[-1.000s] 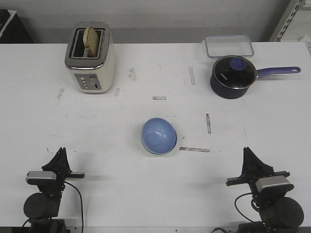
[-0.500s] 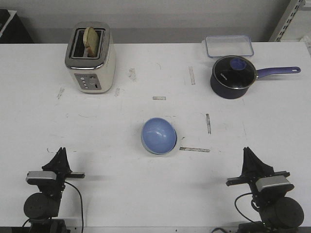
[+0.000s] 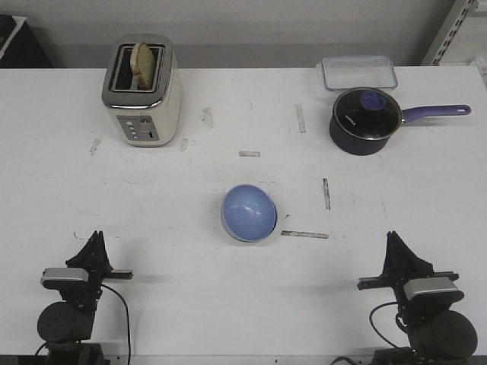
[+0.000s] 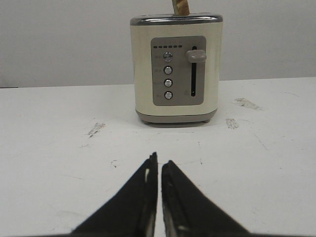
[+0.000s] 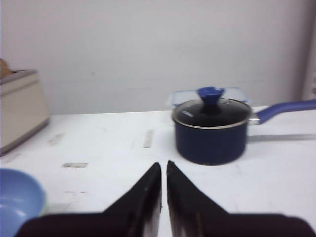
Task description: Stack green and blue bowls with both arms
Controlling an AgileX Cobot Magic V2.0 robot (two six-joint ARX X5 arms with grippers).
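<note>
The light blue bowl (image 3: 248, 212) sits at the table's middle, tilted. A thin pale green edge (image 3: 264, 236) shows along its near right side, so it seems to rest inside the green bowl, which is mostly hidden. In the right wrist view the blue bowl (image 5: 17, 197) shows at the frame's edge with a greenish rim (image 5: 44, 203). My left gripper (image 3: 95, 238) is shut and empty near the table's front left; its tips (image 4: 159, 159) point at the toaster. My right gripper (image 3: 394, 239) is shut and empty at the front right (image 5: 164, 164).
A cream toaster (image 3: 142, 91) with a bread slice stands at the back left, also in the left wrist view (image 4: 177, 69). A dark blue saucepan (image 3: 365, 120) with a glass lid and a clear container (image 3: 358, 72) stand at the back right. Tape marks dot the table.
My right arm has shifted slightly to the right. The left arm and the bowls have not moved.
</note>
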